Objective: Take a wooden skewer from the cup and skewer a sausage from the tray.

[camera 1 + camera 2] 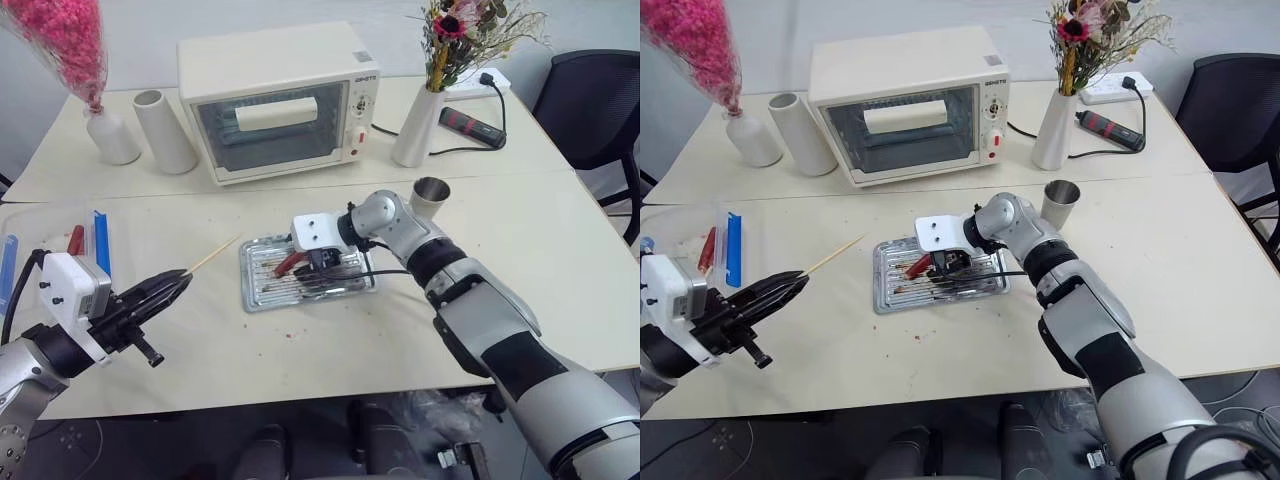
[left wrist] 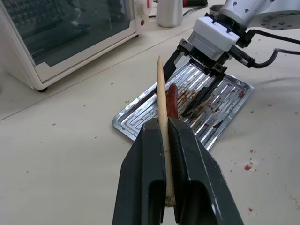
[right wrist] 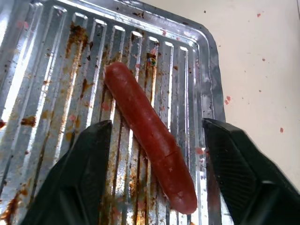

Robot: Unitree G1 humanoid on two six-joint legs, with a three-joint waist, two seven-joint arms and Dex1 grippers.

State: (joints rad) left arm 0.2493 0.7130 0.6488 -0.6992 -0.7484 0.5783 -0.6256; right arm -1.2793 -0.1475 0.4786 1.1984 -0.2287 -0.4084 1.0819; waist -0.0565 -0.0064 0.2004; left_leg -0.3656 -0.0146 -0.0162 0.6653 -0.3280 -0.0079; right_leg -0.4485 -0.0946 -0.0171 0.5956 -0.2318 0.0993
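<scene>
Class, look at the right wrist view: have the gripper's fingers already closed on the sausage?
No: the right gripper stands open, one finger on each side of the sausage, with bare tray showing between.

On a cream table (image 1: 560,250), a ribbed metal tray (image 1: 262,288) lies in the middle with a reddish sausage (image 1: 287,263) on it. The right gripper (image 1: 322,266) hangs low over the tray just beside the sausage; how wide its fingers stand cannot be told here. The left gripper (image 1: 172,282), well apart to the left, is clamped on a pale wooden skewer (image 1: 214,255) whose tip points toward the tray. A shiny metal cup (image 1: 431,195) stands behind the right arm. Farther back sits a white toaster oven (image 1: 275,100).
</scene>
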